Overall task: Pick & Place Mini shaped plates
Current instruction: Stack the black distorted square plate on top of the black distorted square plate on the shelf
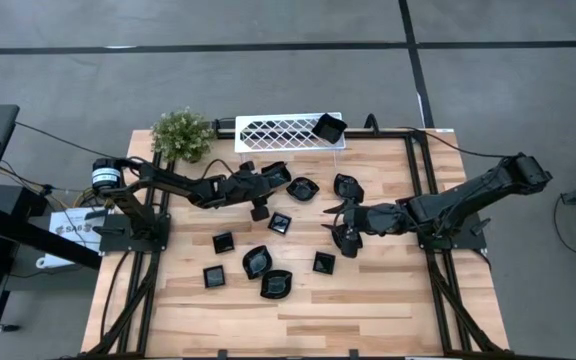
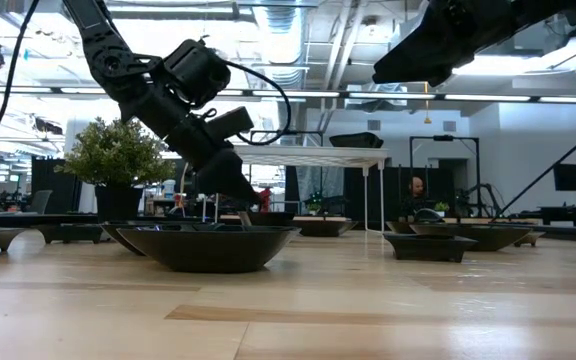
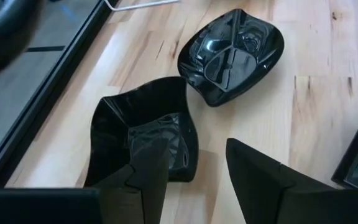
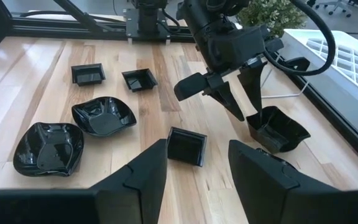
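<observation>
The white lattice rack [image 1: 288, 131] stands at the far edge of the worktop [image 1: 388, 310] and serves as the reference landmark. One mini shaped plate [image 1: 328, 127] rests tilted on the rack's right end. A potted plant [image 1: 182, 134] stands just beside the rack's left end.

Left end effector [image 1: 264, 183]: positioned near the rack, just in front of its left half. Its fingers are apart and straddle the wall of an angular black plate [image 3: 143, 134], one finger [image 3: 146, 171] inside the dish and the other outside it; whether they press on the wall cannot be told. A rounded plate [image 3: 232, 55] lies just beside this plate, apart from the fingers.

Right end effector [image 1: 340, 221]: positioned in front of the rack's right end, farther from the rack than the left one. Its fingers are apart and hold nothing. In the right wrist view a small square plate [image 4: 186, 145] lies on the worktop between and beyond the fingertips, not touching them.

The remaining plates lie scattered on the worktop well in front of the rack, including two wavy-rimmed dishes [image 4: 103, 116] [image 4: 48, 147] and two small square dishes [image 4: 87, 74] [image 4: 139, 79].
</observation>
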Tool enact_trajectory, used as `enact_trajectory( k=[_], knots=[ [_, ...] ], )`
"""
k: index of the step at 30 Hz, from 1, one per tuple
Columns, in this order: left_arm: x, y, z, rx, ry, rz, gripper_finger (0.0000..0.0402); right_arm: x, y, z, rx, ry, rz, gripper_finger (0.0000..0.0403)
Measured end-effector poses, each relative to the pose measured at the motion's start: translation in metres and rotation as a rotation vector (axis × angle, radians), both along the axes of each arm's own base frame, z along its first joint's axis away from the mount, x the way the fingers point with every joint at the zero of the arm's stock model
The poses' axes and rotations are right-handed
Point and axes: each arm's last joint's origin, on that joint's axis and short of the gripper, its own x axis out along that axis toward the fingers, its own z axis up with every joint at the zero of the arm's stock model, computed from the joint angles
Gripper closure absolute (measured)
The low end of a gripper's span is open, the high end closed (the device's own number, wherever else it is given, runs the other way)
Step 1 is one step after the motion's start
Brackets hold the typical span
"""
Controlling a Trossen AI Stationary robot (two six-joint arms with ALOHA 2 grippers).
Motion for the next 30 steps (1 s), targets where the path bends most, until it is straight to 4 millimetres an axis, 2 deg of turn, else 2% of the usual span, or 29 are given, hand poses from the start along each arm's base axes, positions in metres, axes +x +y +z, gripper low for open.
enact_trajectory(
  k=[14, 23, 30],
  knots=[
    [0.0, -0.003, 0.0, 0.05, 0.033, -0.016, 0.0239, 0.0, 0.0, 0.0, 0.0, 0.0, 0.0, 0.0236],
    [0.007, -0.023, 0.004, 0.18, 0.061, -0.06, 0.0239, 0.0, 0.0, 0.0, 0.0, 0.0, 0.0, 0.0236],
    [0.01, -0.026, 0.007, 0.238, 0.075, -0.055, 0.0239, 0.0, 0.0, 0.0, 0.001, -0.001, 0.0, 0.0234]
  ],
)
